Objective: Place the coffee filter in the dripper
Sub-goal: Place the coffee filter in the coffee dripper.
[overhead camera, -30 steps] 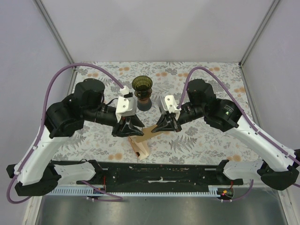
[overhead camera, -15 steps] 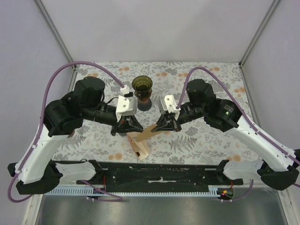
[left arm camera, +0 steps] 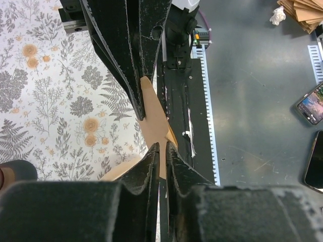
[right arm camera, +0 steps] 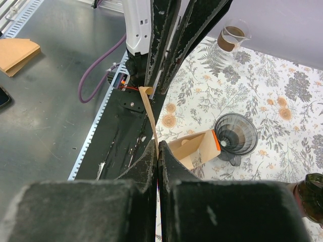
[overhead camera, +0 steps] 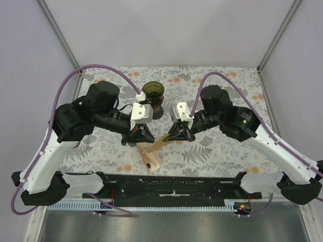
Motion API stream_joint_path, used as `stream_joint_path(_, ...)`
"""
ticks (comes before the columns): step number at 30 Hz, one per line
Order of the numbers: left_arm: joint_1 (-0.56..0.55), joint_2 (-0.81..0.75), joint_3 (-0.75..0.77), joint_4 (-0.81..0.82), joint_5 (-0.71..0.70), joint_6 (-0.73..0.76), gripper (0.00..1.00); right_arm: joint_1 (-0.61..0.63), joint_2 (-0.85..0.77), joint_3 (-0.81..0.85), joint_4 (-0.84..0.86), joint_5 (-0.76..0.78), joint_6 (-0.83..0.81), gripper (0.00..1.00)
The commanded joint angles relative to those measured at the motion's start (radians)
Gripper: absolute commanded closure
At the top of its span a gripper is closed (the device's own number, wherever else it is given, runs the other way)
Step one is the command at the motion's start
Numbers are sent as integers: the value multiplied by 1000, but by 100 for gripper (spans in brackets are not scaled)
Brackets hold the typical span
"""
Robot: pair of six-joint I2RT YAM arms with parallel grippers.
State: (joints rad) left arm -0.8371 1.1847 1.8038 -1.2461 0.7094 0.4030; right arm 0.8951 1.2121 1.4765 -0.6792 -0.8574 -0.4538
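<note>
Brown coffee filter [overhead camera: 160, 143] at mid-frame: we see right tool [right arm camera: 157, 150] clamped on it and left tool slightly open at its edge, the dripper [overhead camera: 153, 92] just above them in frame.

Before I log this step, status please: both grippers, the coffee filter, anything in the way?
Left gripper slightly open at coffee filter, right gripper shut on it. Filter held in the air by right gripper alone. Dripper empty, cardboard holder beside it.

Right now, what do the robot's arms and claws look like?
The left arm and right arm have white lower links and chunky black joints. A purple cable loops over each. The left claw and right claw are black, flat, tapered, scuffed with white specks.
</note>
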Motion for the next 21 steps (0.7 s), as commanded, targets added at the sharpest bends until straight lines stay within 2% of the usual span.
stream_joint_path(1, 3, 10, 60, -22, 19, 25, 82, 5, -6, 30, -6, 11, 12, 100)
stream_joint_path(4, 3, 16, 88, -33, 22, 26, 70, 5, -6, 30, -11, 15, 9, 100)
stream_joint_path(6, 3, 18, 101, -41, 30, 33, 67, 5, -6, 30, -13, 18, 7, 100)
stream_joint_path(9, 3, 27, 100, -47, 25, 43, 69, 7, -6, 31, -17, 18, 4, 100)
stream_joint_path(13, 3, 46, 111, -49, -2, 40, 79, 5, -8, 34, -22, 17, 1, 100)
stream_joint_path(15, 3, 49, 115, -49, -5, 42, 79, 5, -11, 33, -22, 17, 1, 100)
stream_joint_path(21, 3, 56, 111, -52, -2, 43, 70, 5, -9, 30, -23, 17, 3, 100)
